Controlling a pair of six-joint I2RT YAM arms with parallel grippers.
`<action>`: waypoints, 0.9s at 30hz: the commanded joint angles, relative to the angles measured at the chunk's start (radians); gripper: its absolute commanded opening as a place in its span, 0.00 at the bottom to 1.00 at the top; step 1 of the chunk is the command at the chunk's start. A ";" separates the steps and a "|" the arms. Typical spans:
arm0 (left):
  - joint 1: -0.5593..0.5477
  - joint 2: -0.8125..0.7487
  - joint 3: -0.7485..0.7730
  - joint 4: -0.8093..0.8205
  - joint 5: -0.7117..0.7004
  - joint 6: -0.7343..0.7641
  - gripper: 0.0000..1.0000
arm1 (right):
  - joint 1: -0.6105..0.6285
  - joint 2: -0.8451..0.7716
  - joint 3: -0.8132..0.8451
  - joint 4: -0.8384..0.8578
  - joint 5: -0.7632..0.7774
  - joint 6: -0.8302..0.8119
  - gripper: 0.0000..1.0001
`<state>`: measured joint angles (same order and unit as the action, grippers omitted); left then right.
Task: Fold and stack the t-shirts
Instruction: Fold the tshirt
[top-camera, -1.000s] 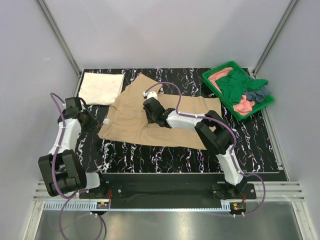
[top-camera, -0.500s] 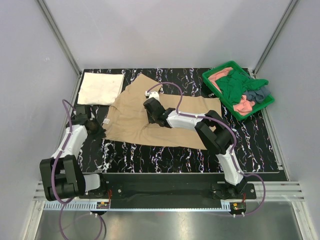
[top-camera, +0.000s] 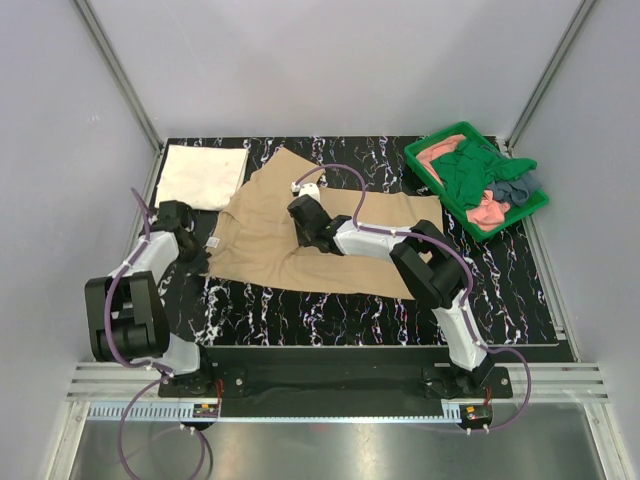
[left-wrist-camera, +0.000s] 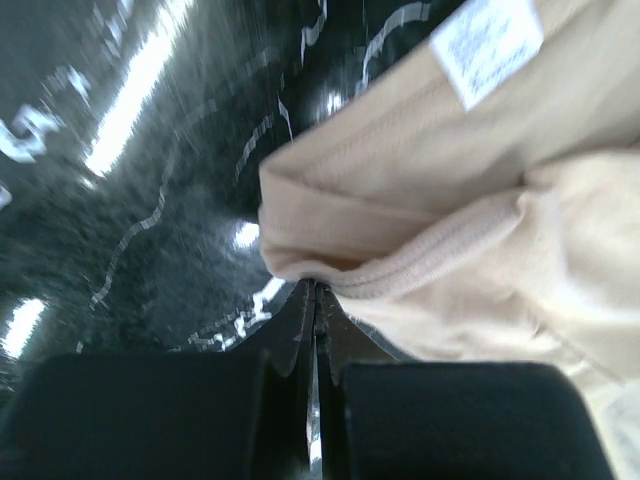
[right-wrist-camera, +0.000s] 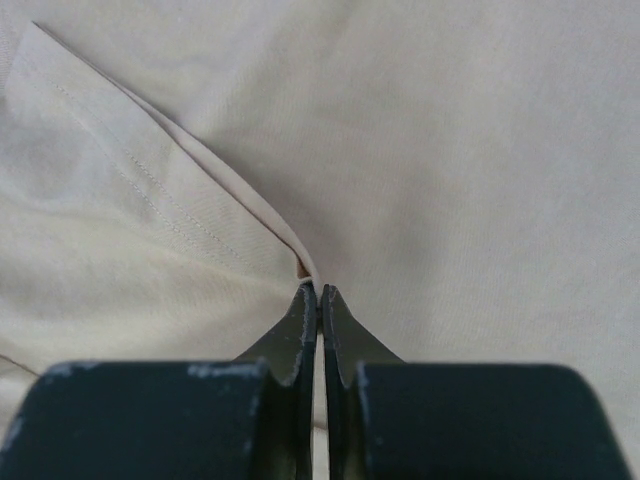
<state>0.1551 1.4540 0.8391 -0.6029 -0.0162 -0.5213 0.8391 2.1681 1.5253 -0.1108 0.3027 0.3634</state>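
A folded cream-white cloth t-shirt (top-camera: 203, 177) is seen at the far left of the black white-veined table (top-camera: 350, 300), beyond the left gripper (top-camera: 198, 262). The left gripper's jaws are pressed together on the doubled hem at the left edge of a tan short-sleeved cloth t-shirt (top-camera: 270, 240), just beside its white label (left-wrist-camera: 487, 40). The tan shirt is spread flat between the two grippers and past them to the right. Near its middle, the right gripper (top-camera: 296, 208) is lowered onto the cloth, its jaws pinched on a thin raised fold (right-wrist-camera: 250, 205). Well to the right of that gripper a green plastic tray (top-camera: 425, 150) is set, in which dark green (top-camera: 470, 172), grey-blue (top-camera: 515, 188) and salmon-pink (top-camera: 487, 212) t-shirts are heaped unfolded.
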 joint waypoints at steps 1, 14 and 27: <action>-0.003 0.044 0.072 0.031 -0.096 -0.008 0.00 | -0.015 -0.071 0.006 0.000 0.036 -0.007 0.03; -0.002 0.160 0.121 0.038 -0.130 -0.011 0.00 | -0.021 -0.079 -0.001 0.000 0.007 -0.024 0.11; -0.002 0.177 0.103 0.038 -0.128 -0.032 0.00 | -0.031 -0.241 -0.079 -0.113 -0.046 0.049 0.39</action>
<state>0.1551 1.6241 0.9363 -0.5823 -0.1184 -0.5350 0.8181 2.0262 1.4448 -0.2001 0.2905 0.3771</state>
